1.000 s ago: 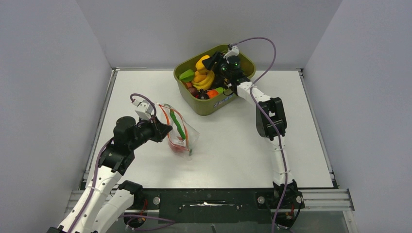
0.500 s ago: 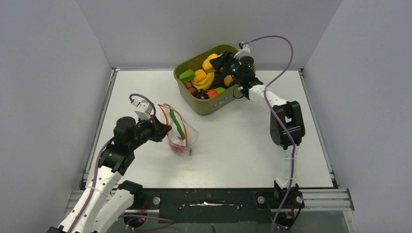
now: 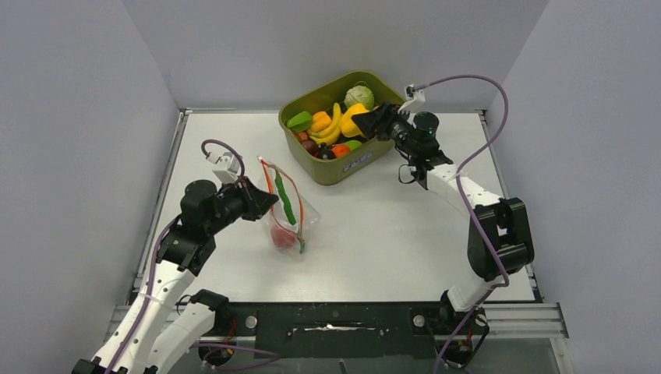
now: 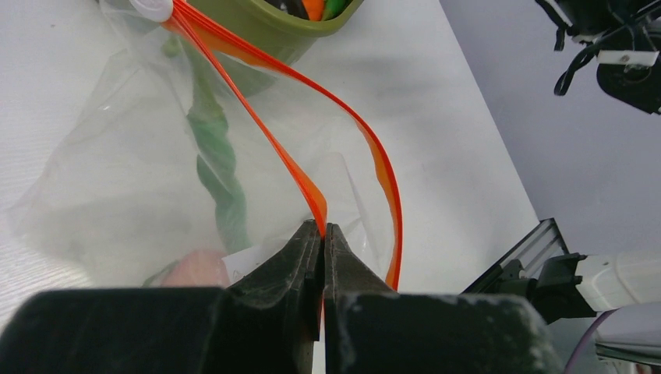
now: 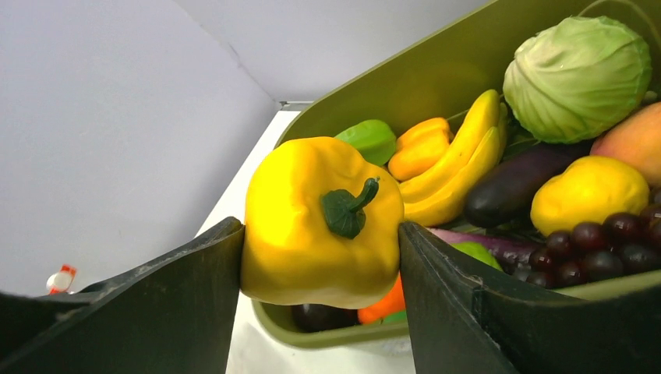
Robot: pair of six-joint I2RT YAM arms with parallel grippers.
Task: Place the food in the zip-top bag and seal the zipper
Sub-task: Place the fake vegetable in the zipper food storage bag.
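table: right fingers hold pepper (left: zipper)

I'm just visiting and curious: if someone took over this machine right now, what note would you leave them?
Left gripper: shut on the zipper at the zip-top bag mouth, which gapes open.
Right gripper: shut on a yellow pepper, lifted over the olive tub.
Done: green pod and pink-red fruit are in the bag.
Left: bag the pepper; cabbage and other food lie in the tub; then seal the zipper.
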